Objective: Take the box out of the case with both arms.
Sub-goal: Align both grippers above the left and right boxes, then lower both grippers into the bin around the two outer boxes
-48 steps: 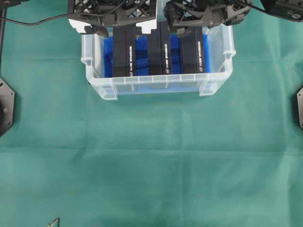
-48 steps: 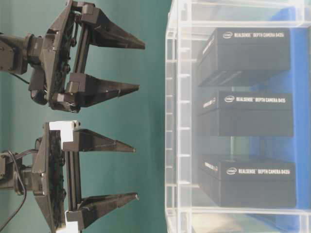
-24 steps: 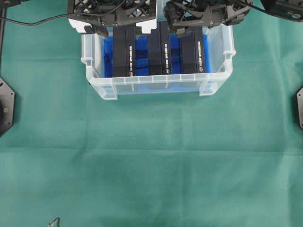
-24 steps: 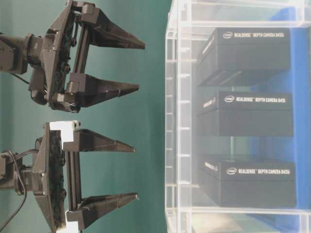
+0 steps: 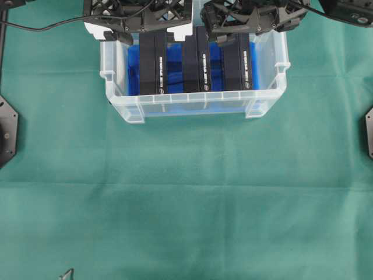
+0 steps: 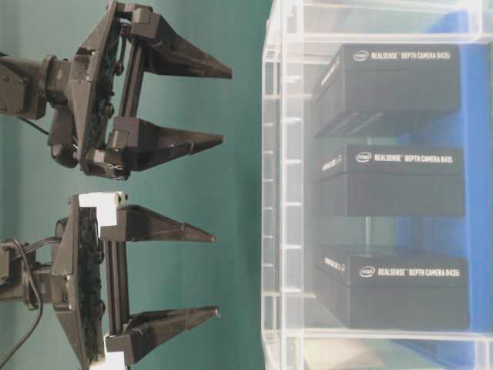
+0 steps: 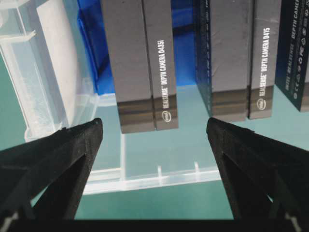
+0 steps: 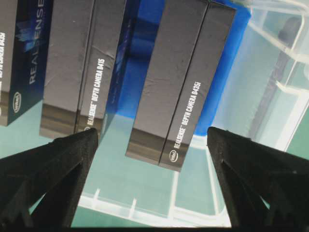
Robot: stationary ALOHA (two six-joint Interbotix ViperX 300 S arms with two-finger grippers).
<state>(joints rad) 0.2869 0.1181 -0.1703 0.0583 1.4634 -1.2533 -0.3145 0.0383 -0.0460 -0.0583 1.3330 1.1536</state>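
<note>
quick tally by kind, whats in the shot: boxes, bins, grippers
black camera boxes: 3
clear bin: 1
grippers: 2, left gripper and right gripper
total: 6

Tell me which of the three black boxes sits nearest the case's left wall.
The left box in the overhead view, under the left arm's white-cornered jaws; the other two stand further right in the case.

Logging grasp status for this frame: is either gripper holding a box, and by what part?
Nothing is held. The left gripper and right gripper are both open above the case, clear of the three boxes.
</note>
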